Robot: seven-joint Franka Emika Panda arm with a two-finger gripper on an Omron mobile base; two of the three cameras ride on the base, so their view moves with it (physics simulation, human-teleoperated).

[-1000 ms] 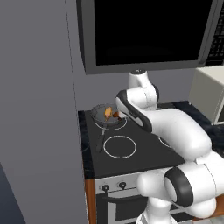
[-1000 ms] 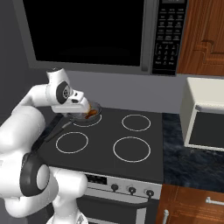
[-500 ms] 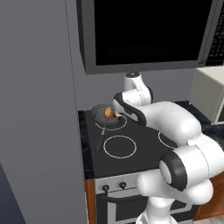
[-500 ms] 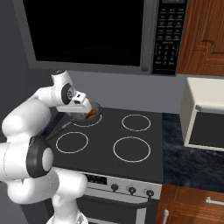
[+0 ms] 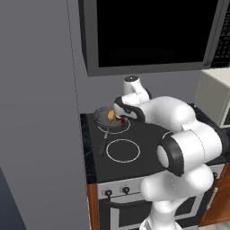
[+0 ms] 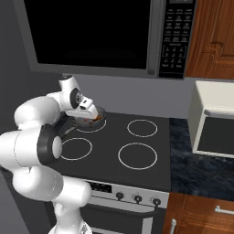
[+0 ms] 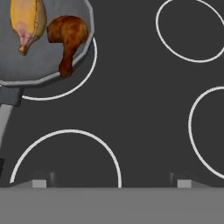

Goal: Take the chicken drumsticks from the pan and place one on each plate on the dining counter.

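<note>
Left base view: the white arm reaches across the black stovetop [image 5: 134, 148] toward the pan [image 5: 108, 119] on the rear left burner, beneath the dark microwave [image 5: 148, 33]. The hand hangs at the pan's right edge. The golden-orange drumstick [image 5: 110, 115] shows as a bright spot inside the pan, just left of the hand. The pan's long handle [image 5: 103, 139] runs forward toward the stove's front edge.

Right base view: the gripper [image 6: 93, 114] sits low over the pan [image 6: 89, 121], tilted toward it, with a sliver of reddish meat visible just beneath it. A pale appliance [image 6: 215, 116] stands on the dark table to the right, well apart from the work.

Hand view: the jaws stand wide open and empty, their two fingertips [image 7: 43, 180] rising at the bottom edge over bare stovetop. Both drumsticks lie in the pan [image 7: 43, 65] at the upper left, well off the line between the fingertips. The darker reddish-brown drumstick [image 7: 68, 37] is the nearer one; its long axis runs roughly up and down this view, the thin bone end pointing toward the pan's near rim and the thick end away. The golden-orange drumstick [image 7: 28, 22] lies just beside it, farther left, on a similar line. By this layout, the coming move likely calls for shifting up and left until the dark piece sits between the fingertips, closing across its narrow width. Neither piece has yet left the pan.
</note>
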